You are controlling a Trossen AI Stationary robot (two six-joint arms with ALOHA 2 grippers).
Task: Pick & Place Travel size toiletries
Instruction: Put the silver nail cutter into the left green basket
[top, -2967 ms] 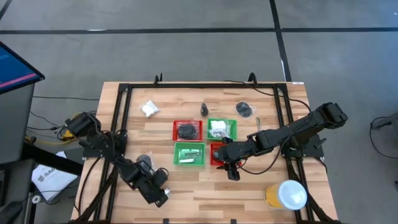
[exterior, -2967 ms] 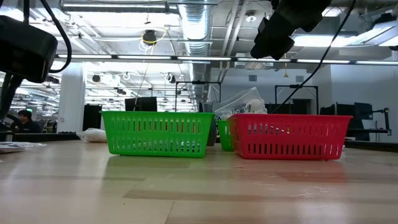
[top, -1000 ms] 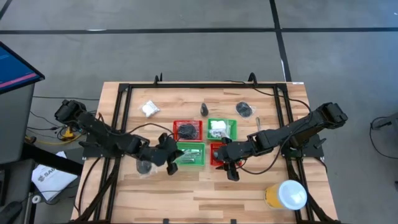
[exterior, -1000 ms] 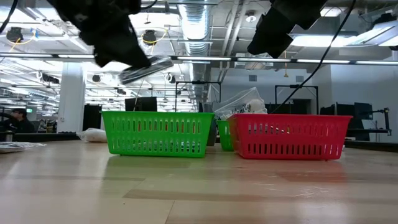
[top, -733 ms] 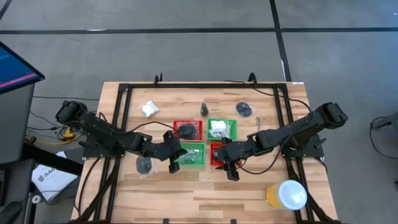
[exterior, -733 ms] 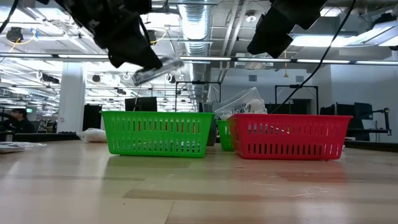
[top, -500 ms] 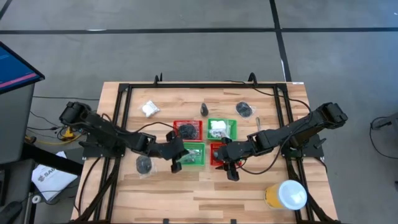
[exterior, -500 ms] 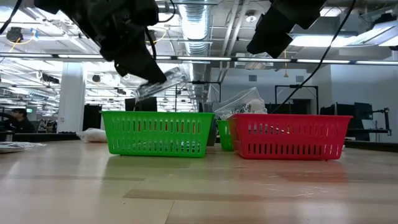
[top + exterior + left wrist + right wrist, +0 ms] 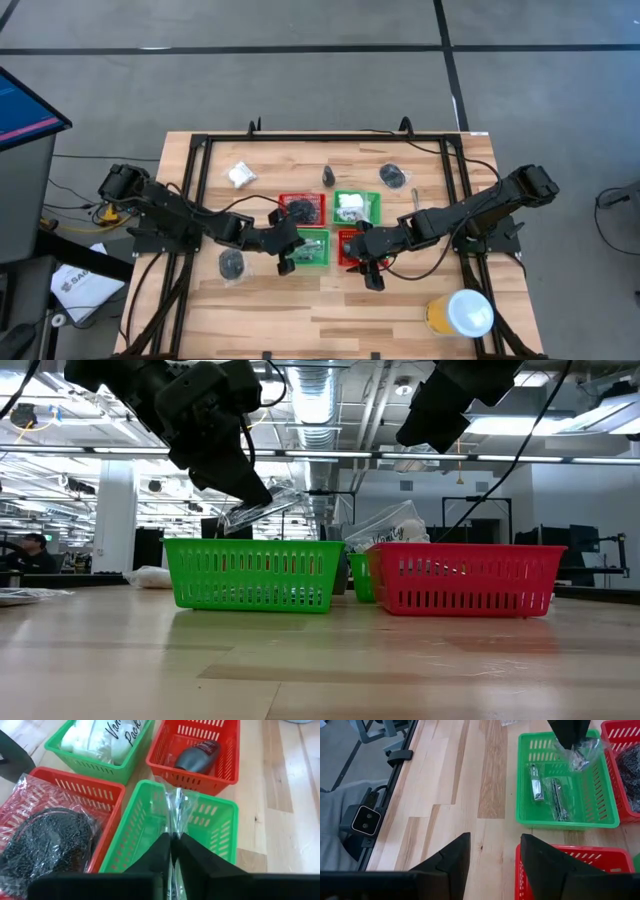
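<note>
My left gripper (image 9: 172, 842) is shut on a clear crinkly packet (image 9: 175, 807) with a thin silver piece inside. It hovers over the near green basket (image 9: 305, 249), where two silver pieces (image 9: 545, 790) lie. The packet (image 9: 258, 510) shows above the basket's rim in the low view. My right gripper (image 9: 492, 862) is open and holds nothing, above the near red basket (image 9: 350, 245). That basket has a dark mini bottle (image 9: 197, 757) in it. White packets (image 9: 100, 740) fill the far green basket, and a black coil (image 9: 45, 837) fills the far red one. My left gripper pinches the clear packet by its near end (image 9: 174, 827) between both fingers. The fingers slant down at it from the table's left side. The packet is lifted clear and hangs tilted beyond the fingertips (image 9: 245, 490), over the near green basket.
Loose on the table are a white packet (image 9: 240, 175), a dark piece (image 9: 328, 177), a black coil (image 9: 393, 177), a silver tube (image 9: 415, 195) and a second black coil (image 9: 231, 265). The yellow tub with a white lid (image 9: 462, 313) stands at the near right. Bare wood lies along the near edge.
My left gripper has carried the packet toward the table's right, from beside the near green basket to over it, and has risen. It has closed on the packet.
</note>
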